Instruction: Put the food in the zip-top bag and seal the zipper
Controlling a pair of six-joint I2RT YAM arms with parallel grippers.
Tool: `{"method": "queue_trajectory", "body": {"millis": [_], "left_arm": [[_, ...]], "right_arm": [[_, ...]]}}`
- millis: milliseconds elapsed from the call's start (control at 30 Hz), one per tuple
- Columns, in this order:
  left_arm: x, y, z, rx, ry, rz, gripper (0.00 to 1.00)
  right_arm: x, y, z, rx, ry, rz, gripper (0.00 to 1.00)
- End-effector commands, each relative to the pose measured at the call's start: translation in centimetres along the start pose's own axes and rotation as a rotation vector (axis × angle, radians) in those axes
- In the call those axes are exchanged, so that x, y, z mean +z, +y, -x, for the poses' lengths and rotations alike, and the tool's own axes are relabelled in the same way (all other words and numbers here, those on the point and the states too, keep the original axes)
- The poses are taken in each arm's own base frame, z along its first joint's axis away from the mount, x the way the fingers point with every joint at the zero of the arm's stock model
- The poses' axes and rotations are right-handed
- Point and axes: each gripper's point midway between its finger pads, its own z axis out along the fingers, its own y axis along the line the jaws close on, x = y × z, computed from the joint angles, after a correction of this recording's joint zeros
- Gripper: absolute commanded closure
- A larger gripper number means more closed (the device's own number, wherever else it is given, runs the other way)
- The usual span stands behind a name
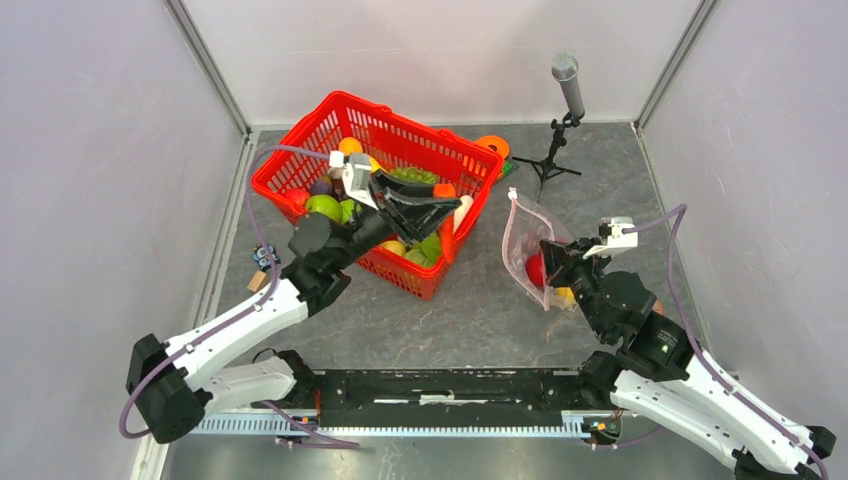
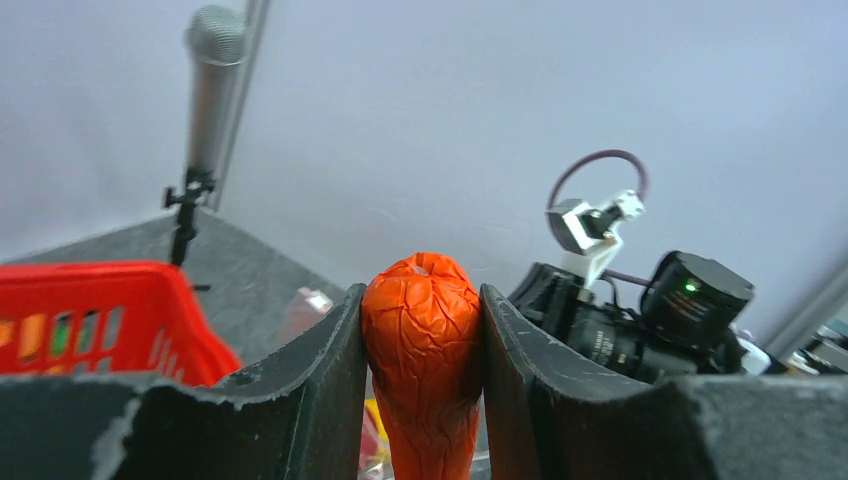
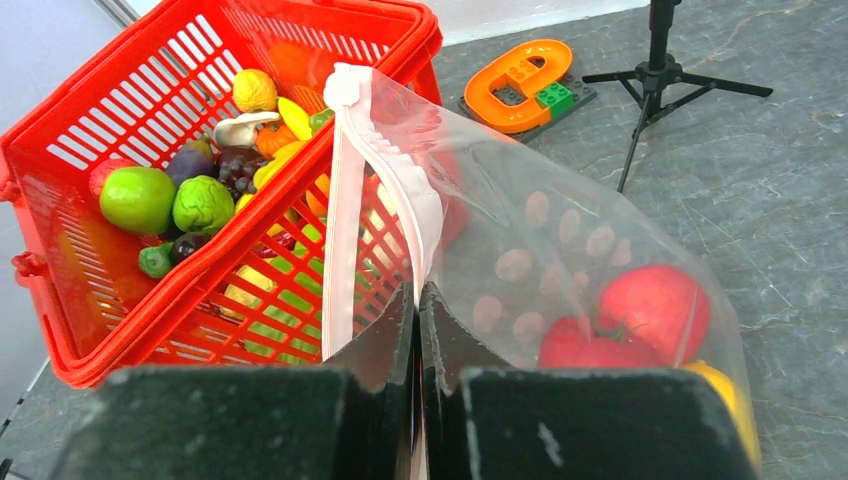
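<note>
While the right gripper (image 3: 418,305) pinches the zip-top bag (image 3: 570,220) by its zipper (image 3: 388,185), the left gripper (image 2: 423,300) clamps an orange toy vegetable (image 2: 425,380). Next, likely: carry it into the bag's mouth

Both arms, the left arm (image 1: 250,320) and the right arm (image 1: 700,390), have white shells with black joints. Each trails a thin purple cable (image 2: 598,153). The fingers (image 2: 320,400) are matte black wedges with chipped edges
</note>
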Motion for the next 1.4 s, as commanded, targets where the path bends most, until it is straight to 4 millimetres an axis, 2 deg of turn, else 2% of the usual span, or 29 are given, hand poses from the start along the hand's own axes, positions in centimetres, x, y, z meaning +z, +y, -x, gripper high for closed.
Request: {"method": "queue_trajectory", "body": {"millis": [0,167,233,433,700,967,1133,1267,1367], "left_arm": [[1.5,-3.2,1.4,0.102,-0.131,-0.127,0.72],[3.4,-3.9,0.8,0.071,-0.230,-0.124,0.76],[4.2,-3.4,0.1,0.066,-0.251,-0.065,0.76],[6.4,-3.5,-2.6,0.116,-0.238,-0.003,0.76],[7.6,-1.8,-6.3,0.100,-0.237,0.085,0.76],[9.0,-0.6,-8.4,0.136,-0.261,0.192,0.76],[8.5,-0.2,-10.3,0.138,-0.218,0.209,0.71],[8.2,0.3,-12.8,0.128,-0.124,0.217,0.65],[7.6,0.4,-13.9,0.095,-0.098,0.217,0.63]], "right_arm": [[-0.3,1.2,1.2,0.058,-0.035,0.053,0.94],[-0.6,1.3,1.3,0.081,-0.044,0.071,0.94],[-0.7,1.3,1.3,0.090,-0.045,0.075,0.94],[-0.7,1.4,1.0,0.125,-0.059,0.093,0.94],[-0.5,2.2,1.6,0.119,-0.057,0.114,0.94],[-0.4,3.0,2.1,0.104,-0.052,0.138,0.94],[-0.7,2.4,2.4,0.124,-0.075,0.122,0.94],[-0.8,1.6,2.7,0.124,-0.086,0.085,0.94],[-0.7,1.2,2.5,0.106,-0.078,0.058,0.94]]}}
